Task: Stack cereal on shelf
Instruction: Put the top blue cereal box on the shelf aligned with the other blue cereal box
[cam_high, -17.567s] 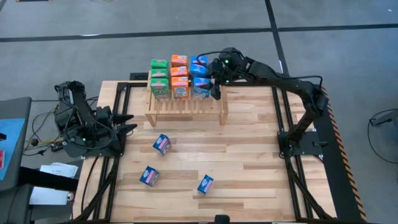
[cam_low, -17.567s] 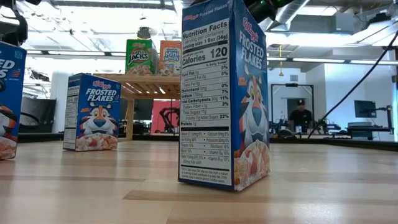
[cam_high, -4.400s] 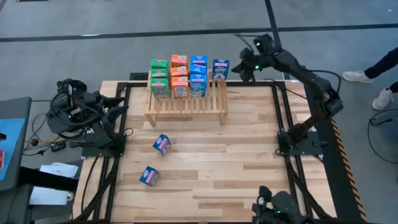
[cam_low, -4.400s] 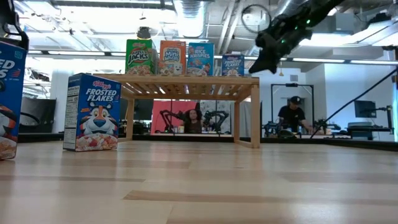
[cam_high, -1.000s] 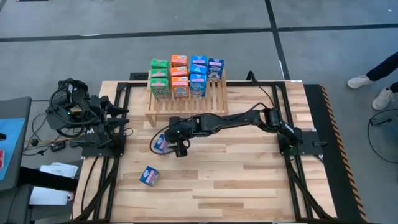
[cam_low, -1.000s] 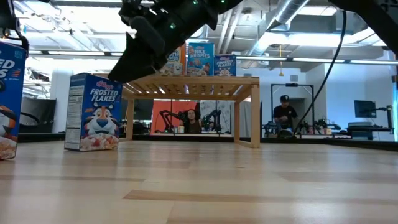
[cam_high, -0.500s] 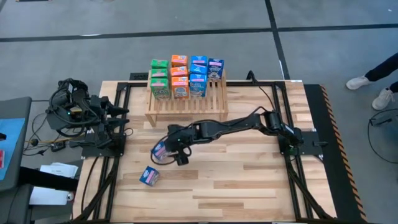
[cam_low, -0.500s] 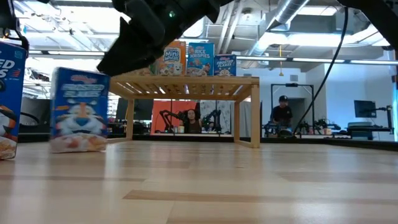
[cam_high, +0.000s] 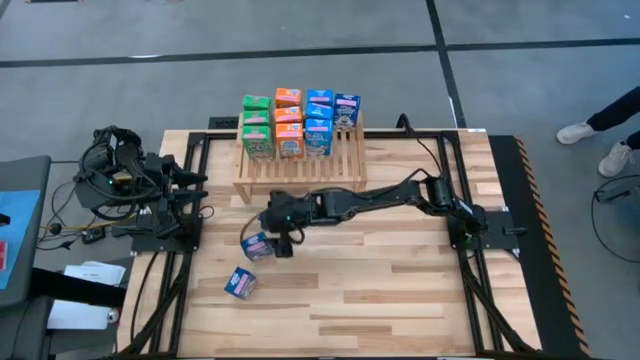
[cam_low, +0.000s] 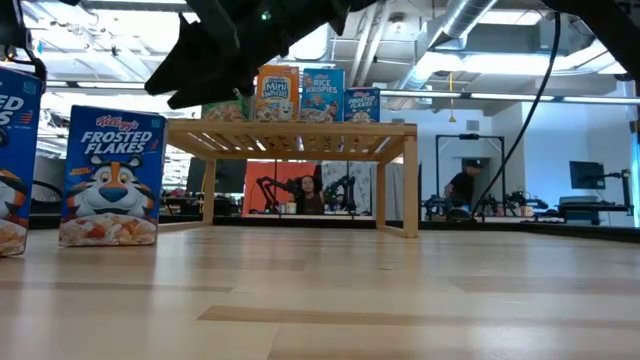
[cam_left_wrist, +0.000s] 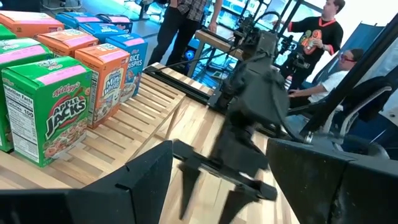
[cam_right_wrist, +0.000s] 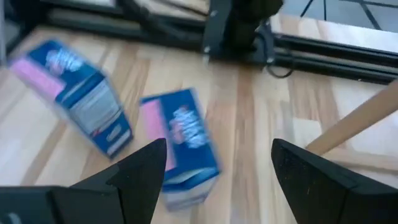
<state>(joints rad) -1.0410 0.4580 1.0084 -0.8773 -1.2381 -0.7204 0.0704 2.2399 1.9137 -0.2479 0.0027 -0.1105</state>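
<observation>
Two loose blue cereal boxes are on the table (cam_high: 400, 290) in front of the shelf (cam_high: 300, 172), and you can see both in the high view. One Frosted Flakes box (cam_high: 256, 246) stands just under the right gripper (cam_high: 277, 243), near the left front part of the shelf but apart from it. The other blue box (cam_high: 240, 283) lies nearer to the front edge of the table, a little to the left of the first one.

Your right arm reaches across the table from its base on the right side, and its gripper hangs over the first box. In the right wrist view the two dark fingers (cam_right_wrist: 140, 180) stand wide apart, with the blue box (cam_right_wrist: 181, 142) between them and lower, so the gripper is released and it grasps nothing. The second box (cam_right_wrist: 81, 102) shows beside it in the same view.

In the low view the Frosted Flakes box (cam_low: 110, 177) stands upright on the wood, with its front face to the camera.

On the slatted top of the shelf you have rows of green, orange and blue boxes (cam_high: 290, 125) at the back part.

Your left gripper (cam_high: 195, 195) waits at the left edge of the table, near its base. Its fingers (cam_left_wrist: 146, 180) are also spread and hold nothing.
</observation>
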